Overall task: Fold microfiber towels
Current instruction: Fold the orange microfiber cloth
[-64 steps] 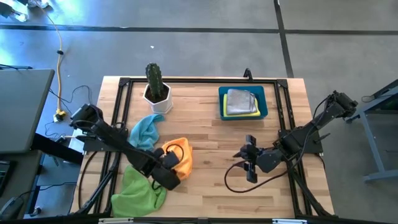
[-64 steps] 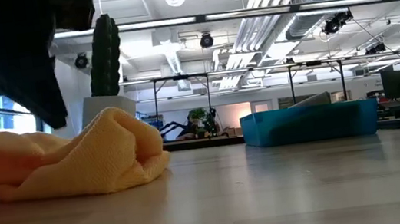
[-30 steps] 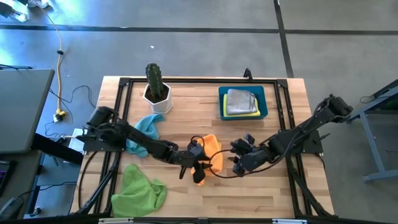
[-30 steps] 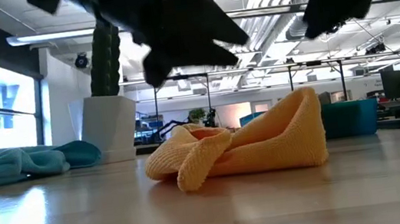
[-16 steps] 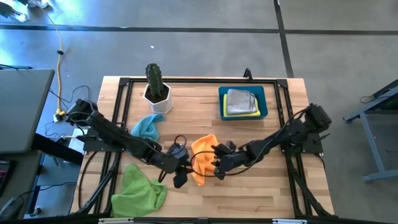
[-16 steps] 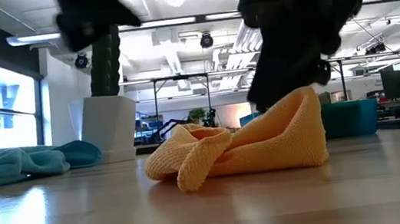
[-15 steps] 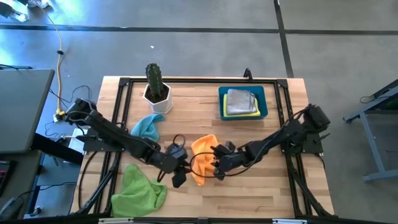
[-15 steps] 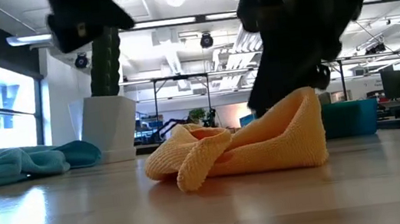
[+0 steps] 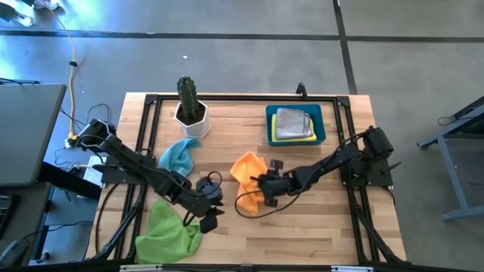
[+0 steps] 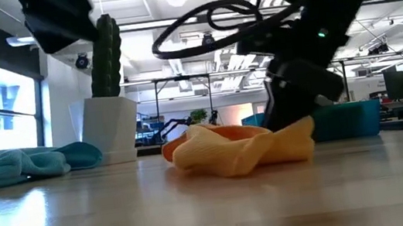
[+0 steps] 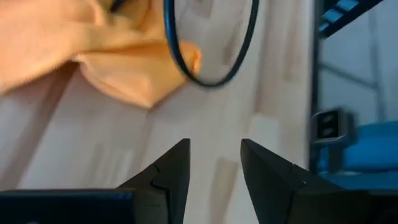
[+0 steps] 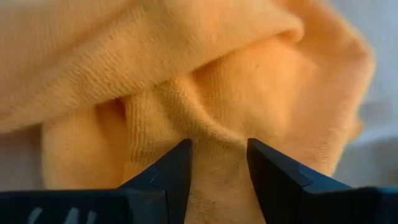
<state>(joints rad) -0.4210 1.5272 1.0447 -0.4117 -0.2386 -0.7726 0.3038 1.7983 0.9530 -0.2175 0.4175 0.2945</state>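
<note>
Orange towel (image 9: 248,168) lying crumpled mid-tabletop (image 9: 318,234), right end effector (image 9: 263,190) pressing spread fingers (image 12: 168,171) into its folds. Left end effector (image 9: 209,214) hovering spread and empty nearby, beside lime green towel (image 9: 171,233).

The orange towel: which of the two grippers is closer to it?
Right. The right gripper is down on the orange towel, fingers open; the left gripper sits apart, nearer the lime green towel.

Overhead, table-level and wrist views share the orange towel (image 9: 247,166).
</note>
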